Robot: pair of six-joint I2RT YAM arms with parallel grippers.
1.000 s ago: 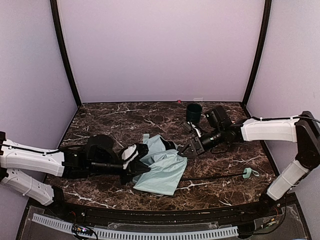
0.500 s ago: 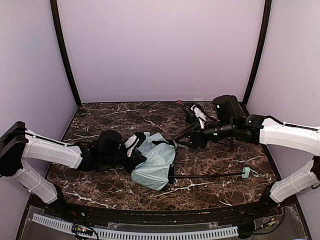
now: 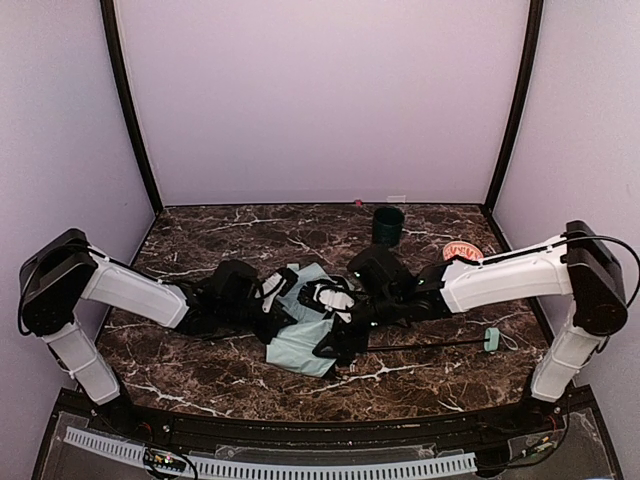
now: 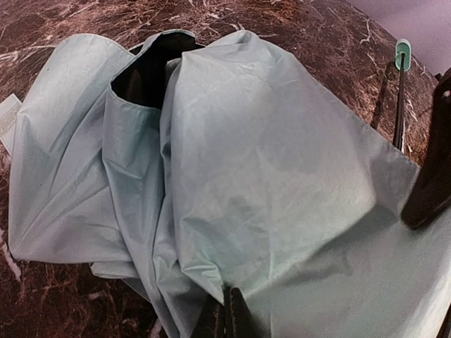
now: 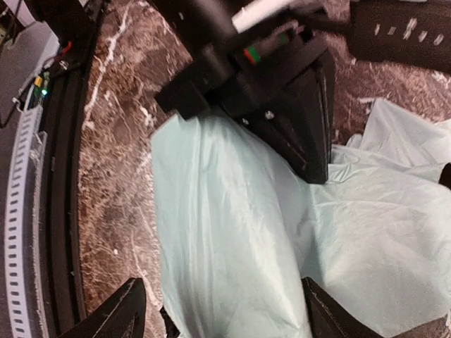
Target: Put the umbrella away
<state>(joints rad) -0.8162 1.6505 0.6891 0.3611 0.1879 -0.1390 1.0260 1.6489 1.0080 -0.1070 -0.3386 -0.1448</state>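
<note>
**Umbrella (image 3: 305, 338), centre of the table (image 3: 230, 235), top view.** The canopy (image 4: 268, 162) lies collapsed in a loose, crumpled mint heap. Its black underside shows only at an opening in the upper left of the left wrist view. The thin black shaft (image 3: 430, 346) runs from the heap toward the right of the frame, flat on the marble. It ends at the small mint handle (image 3: 492, 342), well apart from the fabric.

**Left gripper (image 4: 227, 313).** Closed, apparently pinching a fold at the near edge of the canopy; the pinch itself sits at the very bottom of the wrist frame.

**Right gripper (image 5: 220, 283).** Spread wide, one finger on either side of a bunched ridge of fabric, holding nothing.

**Surroundings.** A dark green cup (image 3: 388, 224) stands upright near the back edge, apart from the umbrella.

**Progress (judged).** The canopy is down, but the cloth is neither gathered nor wrapped about the shaft, which appears fully extended. Nothing is stowed. Bundling the fabric, shortening the shaft and setting the umbrella away all remain.
</note>
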